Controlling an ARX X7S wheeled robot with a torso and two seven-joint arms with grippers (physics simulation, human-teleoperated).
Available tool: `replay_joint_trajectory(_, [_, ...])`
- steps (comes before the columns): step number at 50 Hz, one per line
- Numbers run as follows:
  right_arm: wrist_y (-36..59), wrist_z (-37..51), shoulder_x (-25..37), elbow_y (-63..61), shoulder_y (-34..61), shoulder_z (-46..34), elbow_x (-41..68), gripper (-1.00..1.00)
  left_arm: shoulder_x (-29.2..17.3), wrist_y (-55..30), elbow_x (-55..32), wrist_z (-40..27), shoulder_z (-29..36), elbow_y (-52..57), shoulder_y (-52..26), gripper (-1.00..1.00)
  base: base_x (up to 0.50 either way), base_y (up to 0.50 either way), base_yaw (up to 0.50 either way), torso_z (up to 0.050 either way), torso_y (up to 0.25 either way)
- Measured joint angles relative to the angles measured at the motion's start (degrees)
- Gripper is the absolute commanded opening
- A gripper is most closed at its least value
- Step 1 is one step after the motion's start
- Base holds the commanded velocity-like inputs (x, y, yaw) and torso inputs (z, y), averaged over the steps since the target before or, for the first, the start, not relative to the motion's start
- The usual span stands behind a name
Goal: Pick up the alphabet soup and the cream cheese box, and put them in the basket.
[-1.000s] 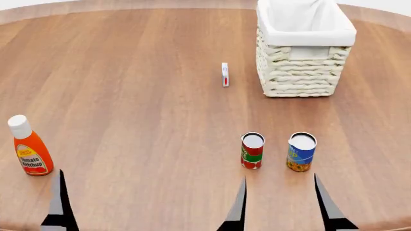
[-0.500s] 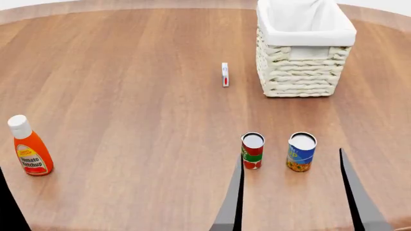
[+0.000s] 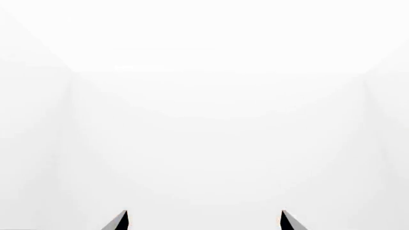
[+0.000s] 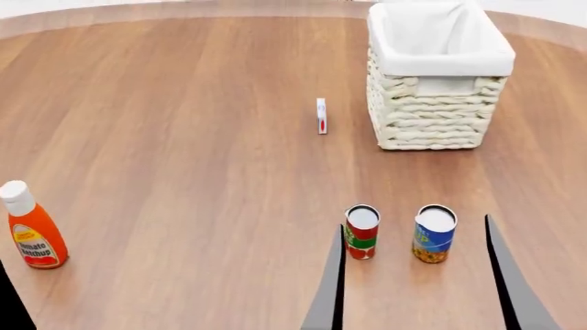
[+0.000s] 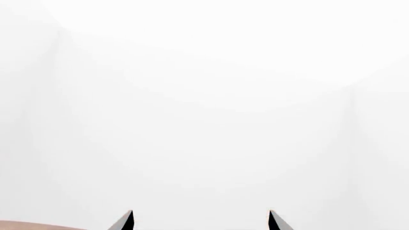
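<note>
Alphabet soup point(image 4: 434, 234) stands upright on table point(image 4: 183, 137) between the spread right gripper point(image 4: 413, 275) fingers, which are cut off; cream cheese box point(image 4: 321, 115) sits edge-on beside basket point(image 4: 438, 75), interior hidden; left gripper point(image 3: 203, 221) open.

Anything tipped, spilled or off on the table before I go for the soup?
Only the cream cheese box stands out: it is up on a thin edge left of the basket, not lying flat. The soup, the red-and-green can and the ketchup stand upright. No spills.

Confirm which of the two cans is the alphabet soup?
The blue-labelled can, on the robot's right of the pair, with a yellow-orange picture low on its label. The other can is red and green.
</note>
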Motion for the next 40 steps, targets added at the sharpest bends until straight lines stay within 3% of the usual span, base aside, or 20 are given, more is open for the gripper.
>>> replay_joint_trajectory(40, [0.0, 1.11, 1.29, 0.05, -0.74, -0.28, 3.97, 1.0, -1.72, 2.34, 0.67, -1.89, 1.7, -2.33, 1.08, 1.0, 0.23, 0.0, 0.0, 0.0, 0.0])
